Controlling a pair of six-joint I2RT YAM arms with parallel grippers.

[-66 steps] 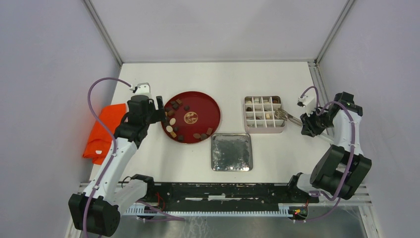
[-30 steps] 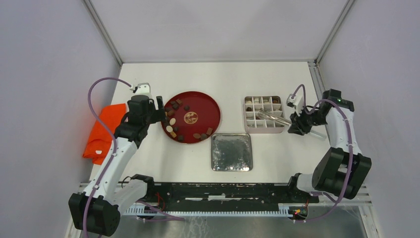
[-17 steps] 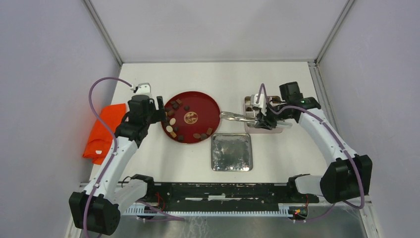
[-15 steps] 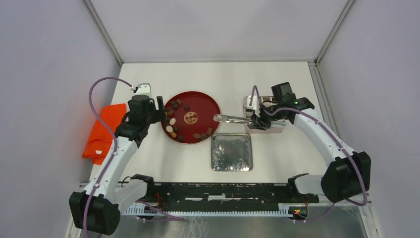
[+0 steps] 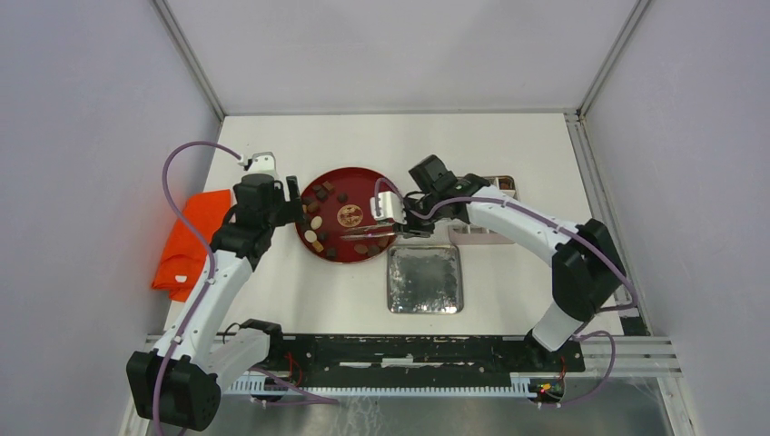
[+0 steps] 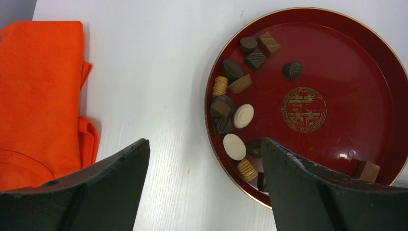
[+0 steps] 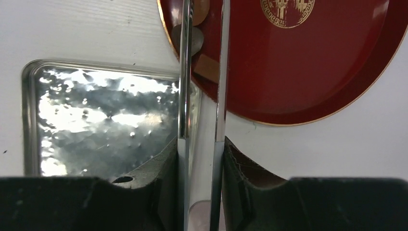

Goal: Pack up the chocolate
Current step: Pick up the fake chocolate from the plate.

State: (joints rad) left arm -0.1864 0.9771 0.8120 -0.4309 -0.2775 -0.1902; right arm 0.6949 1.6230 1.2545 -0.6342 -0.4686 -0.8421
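We see the white desk [image 5: 300,145] carrying an orange cloth [image 5: 186,241] at its left edge, a round red plate [image 5: 359,186] near the middle, a square metal tray [image 5: 425,279] just in front of the plate's right side, and a pale box [image 5: 502,182] to the right, mostly hidden under the right arm. The left gripper [image 6: 204,159] hangs over the plate's left rim with its jaws spread wide and nothing between them. The right gripper [image 7: 199,159] is clamped on a pair of metal tongs [image 7: 222,86], whose arms reach over the plate's right rim above a few brown pieces; we cannot tell whether they touch. The chocolate [image 6: 243,116] lies on the plate, mostly along its left side, with a few pieces at the near edge.
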